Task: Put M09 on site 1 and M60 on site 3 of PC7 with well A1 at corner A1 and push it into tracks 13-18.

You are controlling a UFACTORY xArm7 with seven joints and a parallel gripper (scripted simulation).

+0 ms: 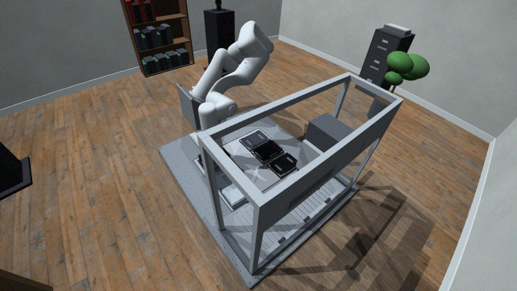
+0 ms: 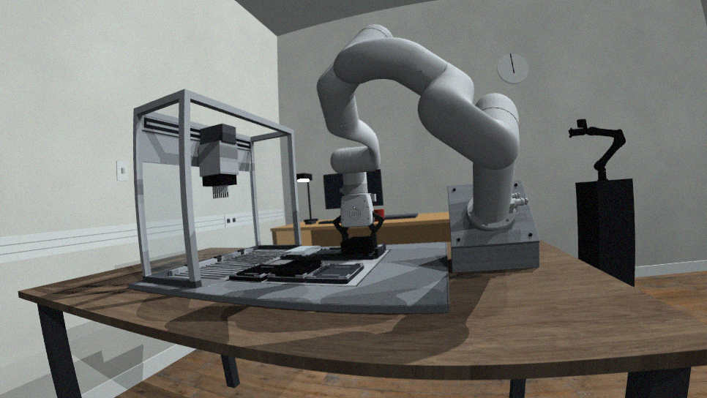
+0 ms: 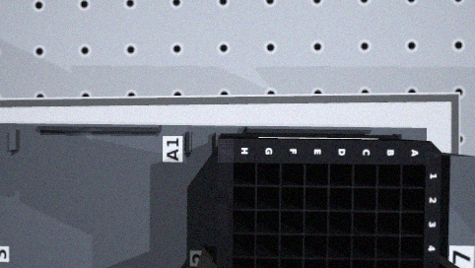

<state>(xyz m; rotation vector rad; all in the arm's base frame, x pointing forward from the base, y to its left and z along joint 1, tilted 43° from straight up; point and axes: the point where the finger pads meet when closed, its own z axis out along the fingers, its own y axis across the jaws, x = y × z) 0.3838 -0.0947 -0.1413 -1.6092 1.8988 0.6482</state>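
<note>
Black deep-well block M09 [image 3: 329,207] is clamped in your hand [image 2: 357,236] low over PC7 [image 3: 99,197]; watch A1 orientation, or a corner rides the locators.

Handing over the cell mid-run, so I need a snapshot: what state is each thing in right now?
gripper: shut on the deep-well block.
deep-well block: held low over the plate carrier, its A1 corner on the same side as the carrier's A1 mark.
plate carrier: on the apron, outside the rails.
A1 mark: hidden by the block.
</note>
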